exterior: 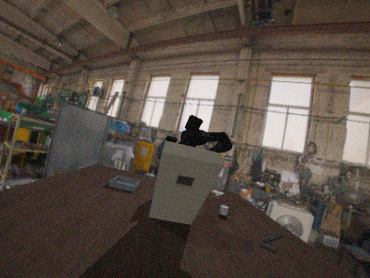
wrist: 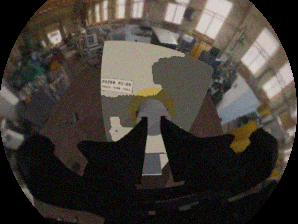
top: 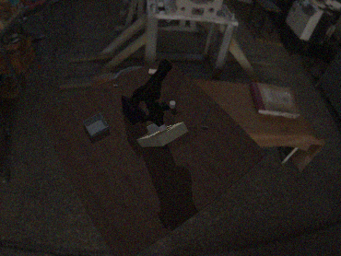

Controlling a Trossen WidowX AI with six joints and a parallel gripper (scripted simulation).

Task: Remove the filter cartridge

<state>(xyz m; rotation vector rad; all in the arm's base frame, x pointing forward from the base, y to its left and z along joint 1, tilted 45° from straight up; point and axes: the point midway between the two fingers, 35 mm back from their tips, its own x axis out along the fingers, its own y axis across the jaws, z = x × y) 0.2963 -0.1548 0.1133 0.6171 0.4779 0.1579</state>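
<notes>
The service panel (top: 170,135) (exterior: 175,202) (wrist: 132,62) is a pale upright housing, seen from behind in the exterior view. In the wrist view a yellow ring (wrist: 133,104) on its face surrounds the round grey filter cartridge (wrist: 151,107). My gripper (wrist: 153,119) is shut on the cartridge, with the dark fingertips at its face. The fingertips cover the slots, and how far the cartridge sits in or out of the panel cannot be told. The grey tray (top: 99,133) (exterior: 124,188) stands apart from the panel, to its left in the top and exterior views.
A small white cylinder (top: 172,104) (exterior: 224,209) stands on the table (exterior: 65,215) on the other side of the panel from the tray. A dark thin tool (exterior: 269,246) (wrist: 75,118) lies farther out on that side. A printed label (wrist: 117,86) is on the panel face.
</notes>
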